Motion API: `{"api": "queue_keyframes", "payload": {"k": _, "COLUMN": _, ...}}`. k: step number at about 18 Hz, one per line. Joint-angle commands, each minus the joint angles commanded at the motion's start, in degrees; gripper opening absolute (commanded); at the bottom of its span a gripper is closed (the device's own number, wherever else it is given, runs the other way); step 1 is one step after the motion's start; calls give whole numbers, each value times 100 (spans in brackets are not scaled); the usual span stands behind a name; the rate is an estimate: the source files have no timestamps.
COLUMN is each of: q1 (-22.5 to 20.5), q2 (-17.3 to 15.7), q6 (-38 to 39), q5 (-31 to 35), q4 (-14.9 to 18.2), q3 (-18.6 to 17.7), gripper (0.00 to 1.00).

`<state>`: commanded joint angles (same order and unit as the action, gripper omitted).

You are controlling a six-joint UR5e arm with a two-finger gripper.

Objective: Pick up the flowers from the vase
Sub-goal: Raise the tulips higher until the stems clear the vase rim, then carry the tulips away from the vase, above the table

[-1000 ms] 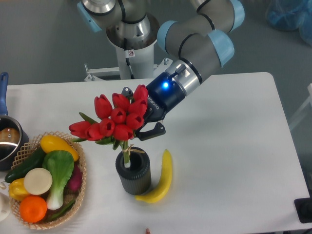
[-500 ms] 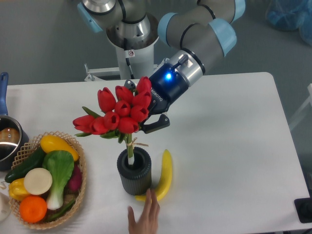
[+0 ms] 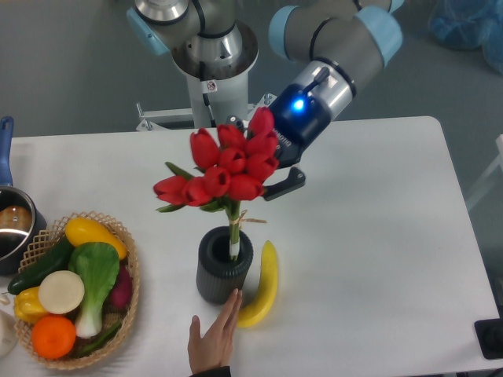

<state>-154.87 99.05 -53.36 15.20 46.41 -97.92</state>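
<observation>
Camera view: the arm reaches down from the far edge of the table (image 3: 377, 236), forearm angled toward the near left, wrist lit blue. The gripper (image 3: 271, 169) sits behind the flowers (image 3: 224, 169), buried among the red buds; one dark finger (image 3: 284, 184) shows at the right of the bunch, the other is hidden, but the jaws are clamped on the bunch. The flowers stand raised above the vase (image 3: 224, 271), buds well clear of the rim, stems with pale string running down into the vase mouth, lower stem ends inside it. The vase stands upright near the middle of the near half of the table. A banana (image 3: 263, 287) lies just right of the vase, close against it. A human hand (image 3: 214, 342) comes in from the near edge, fingertips touching the vase base. A woven basket (image 3: 75, 294) of produce sits at the near left corner; a saucepan (image 3: 12, 224) with blue handle is at the left edge.
</observation>
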Motion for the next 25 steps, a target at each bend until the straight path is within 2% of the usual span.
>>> {"api": "queue_keyframes", "payload": {"k": 4, "q1": 53, "q2": -193, "q6": 62, "q5": 193, "q4": 0, "q3": -78, "gripper": 31}}
{"api": "queue_keyframes", "payload": {"k": 10, "q1": -52, "q2": -220, "q6": 71, "q5": 342, "q4": 18, "q3": 9, "gripper": 31}}
{"api": "queue_keyframes", "payload": {"k": 14, "q1": -456, "q2": -202, "q6": 10, "q5": 992, "q4": -9, "q3": -8, "gripper": 31}}
{"api": "queue_keyframes", "payload": {"k": 16, "q1": -807, "q2": -150, "q6": 1, "q5": 993, "q4": -17, "q3": 35, "gripper": 31}}
{"api": "queue_keyframes", "payload": {"k": 20, "q1": -1247, "q2": 87, "q6": -17, "q5": 1054, "q4": -9, "q3": 343, "gripper": 29}}
{"api": "queue_keyframes", "payload": {"k": 25, "q1": -1678, "q2": 228, "q6": -920, "q5": 1547, "q4": 0, "q3": 247, "gripper": 24}}
